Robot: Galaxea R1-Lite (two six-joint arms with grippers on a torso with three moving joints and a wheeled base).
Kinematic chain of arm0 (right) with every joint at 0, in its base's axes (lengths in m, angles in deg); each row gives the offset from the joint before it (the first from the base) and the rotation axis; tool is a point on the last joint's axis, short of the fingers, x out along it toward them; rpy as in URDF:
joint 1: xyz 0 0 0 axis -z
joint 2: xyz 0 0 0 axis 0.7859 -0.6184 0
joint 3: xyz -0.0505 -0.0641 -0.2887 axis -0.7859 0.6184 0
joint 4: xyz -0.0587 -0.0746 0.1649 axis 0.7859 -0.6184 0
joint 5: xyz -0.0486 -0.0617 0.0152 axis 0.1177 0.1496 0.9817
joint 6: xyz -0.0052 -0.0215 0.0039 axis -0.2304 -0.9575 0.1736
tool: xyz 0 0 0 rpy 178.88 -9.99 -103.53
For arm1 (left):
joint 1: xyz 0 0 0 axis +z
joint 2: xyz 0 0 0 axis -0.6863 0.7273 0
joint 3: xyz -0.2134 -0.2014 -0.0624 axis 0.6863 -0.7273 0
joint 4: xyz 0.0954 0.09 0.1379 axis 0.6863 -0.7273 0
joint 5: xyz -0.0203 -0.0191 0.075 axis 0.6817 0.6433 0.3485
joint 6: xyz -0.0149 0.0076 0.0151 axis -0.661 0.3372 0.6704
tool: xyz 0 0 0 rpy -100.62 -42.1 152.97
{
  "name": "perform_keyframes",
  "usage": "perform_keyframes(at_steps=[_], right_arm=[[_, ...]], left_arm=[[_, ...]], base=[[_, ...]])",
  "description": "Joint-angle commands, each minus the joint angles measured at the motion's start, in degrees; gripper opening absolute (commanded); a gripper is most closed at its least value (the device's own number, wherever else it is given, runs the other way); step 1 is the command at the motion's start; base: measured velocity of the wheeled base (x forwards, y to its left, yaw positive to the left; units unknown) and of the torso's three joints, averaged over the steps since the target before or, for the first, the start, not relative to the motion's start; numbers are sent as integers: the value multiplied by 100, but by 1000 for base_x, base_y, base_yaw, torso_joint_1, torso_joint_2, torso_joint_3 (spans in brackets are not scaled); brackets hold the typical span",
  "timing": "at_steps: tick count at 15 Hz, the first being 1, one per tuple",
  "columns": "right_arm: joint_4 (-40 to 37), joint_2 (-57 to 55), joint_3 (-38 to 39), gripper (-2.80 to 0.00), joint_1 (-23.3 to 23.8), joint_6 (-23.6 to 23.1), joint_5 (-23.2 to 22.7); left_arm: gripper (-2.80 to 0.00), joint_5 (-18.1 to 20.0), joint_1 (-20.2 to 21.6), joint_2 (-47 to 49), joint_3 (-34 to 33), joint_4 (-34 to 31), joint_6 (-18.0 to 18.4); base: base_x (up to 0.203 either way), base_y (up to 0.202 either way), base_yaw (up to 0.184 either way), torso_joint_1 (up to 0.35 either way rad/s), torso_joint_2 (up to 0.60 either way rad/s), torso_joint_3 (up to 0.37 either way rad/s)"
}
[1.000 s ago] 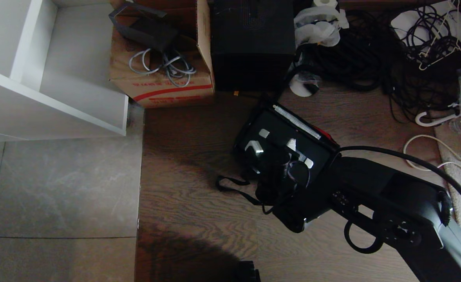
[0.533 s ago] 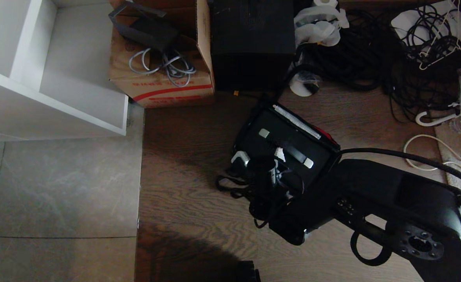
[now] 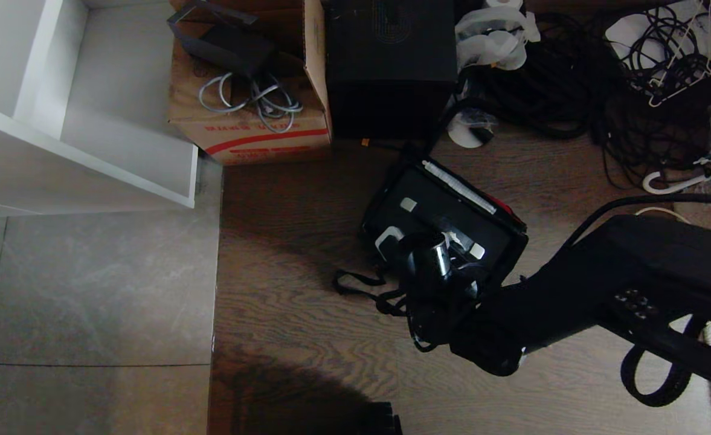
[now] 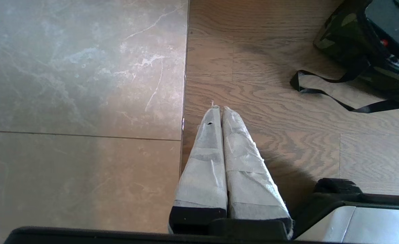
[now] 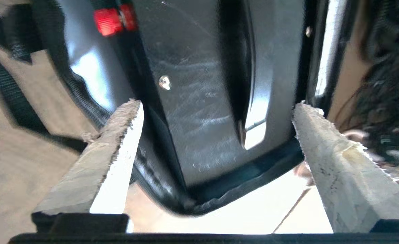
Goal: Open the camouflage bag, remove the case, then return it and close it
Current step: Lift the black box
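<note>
The camouflage bag [image 3: 372, 225] lies open on the wooden floor, a strip of red lid lining [image 3: 504, 209] showing at its far side. The black case [image 3: 437, 211] sits inside it, top up, with a silver handle end [image 3: 408, 205] in sight. My right gripper [image 3: 418, 237] hovers over the bag's near corner, open, with nothing between its fingers. In the right wrist view the right gripper [image 5: 218, 106] straddles the case [image 5: 199, 101] and the bag's rim [image 5: 219, 200]. My left gripper [image 4: 219, 109] is parked, shut, above the floor, well away from the bag [image 4: 341, 37] and its black strap [image 4: 324, 93].
A brown cardboard box with a red stripe [image 3: 252, 130] and a tall plain black box [image 3: 390, 66] stand behind the bag. Tangled cables [image 3: 572, 90] fill the back right. A white shelf unit [image 3: 83, 121] stands at the left, with tiled floor [image 3: 89, 302] in front of it.
My right gripper's fingers have spread wider and the wrist has rolled, while the forearm swung to the right. The case stays inside the bag. The left gripper has not moved.
</note>
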Motion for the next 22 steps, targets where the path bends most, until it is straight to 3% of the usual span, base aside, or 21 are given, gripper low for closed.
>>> perform_keyframes(at_steps=[1,7,19,22], right_arm=[[-770,605,19,0,-1,506,-169],[-1031,1405,476,0,-8,564,-224],[-1075,1643,660,0,-78,440,21],[-1066,1635,669,0,-86,423,21]], left_arm=[[-280,-2,9,-1,8,8,-4],[-280,-2,9,-1,1,8,-4],[-280,-2,9,-1,-1,8,-14],[-280,-2,9,-1,-1,8,-22]], base=[[0,0,0,0,0,0],[0,0,0,0,0,0],[0,0,0,0,0,0],[-152,0,-1,1,4,0]])
